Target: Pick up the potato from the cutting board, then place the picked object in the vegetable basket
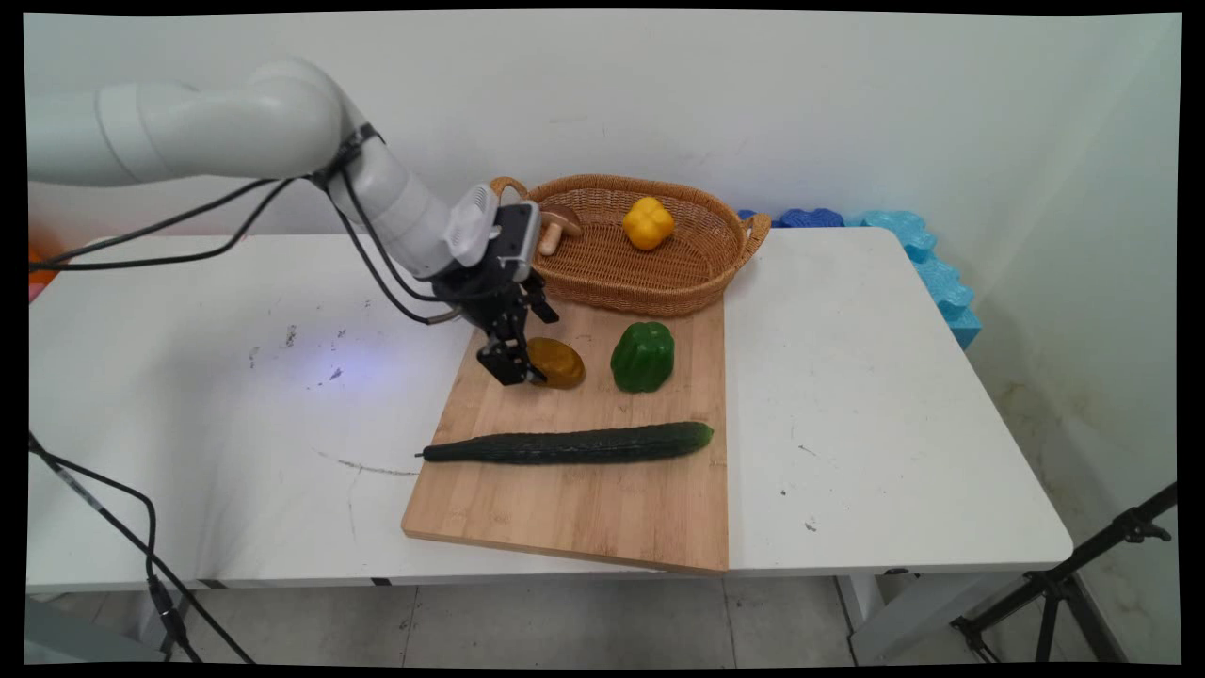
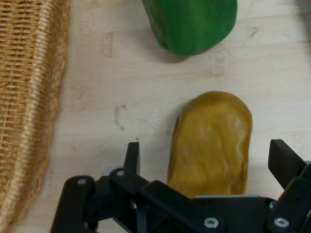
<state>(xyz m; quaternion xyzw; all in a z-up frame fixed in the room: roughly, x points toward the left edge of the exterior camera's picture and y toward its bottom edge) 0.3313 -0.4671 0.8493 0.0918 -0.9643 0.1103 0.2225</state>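
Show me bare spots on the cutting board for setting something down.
The cutting board is bare along its near strip, below the cucumber. Crowded: the far half, with the brown potato between the tool's open fingers, the green pepper and the basket.

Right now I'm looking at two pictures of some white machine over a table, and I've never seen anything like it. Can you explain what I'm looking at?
The machine is a white robot arm ending in a black two-finger gripper. One picture comes from a fixed camera looking down across the white table. The other comes from a camera on the hand, looking past its fingers.

On the table lies a wooden cutting board carrying a cucumber, a green bell pepper and a brownish-yellow potato. Behind it, a wicker basket holds a yellow bell pepper and a mushroom.

Nothing is held: the open fingers sit on either side of the potato.
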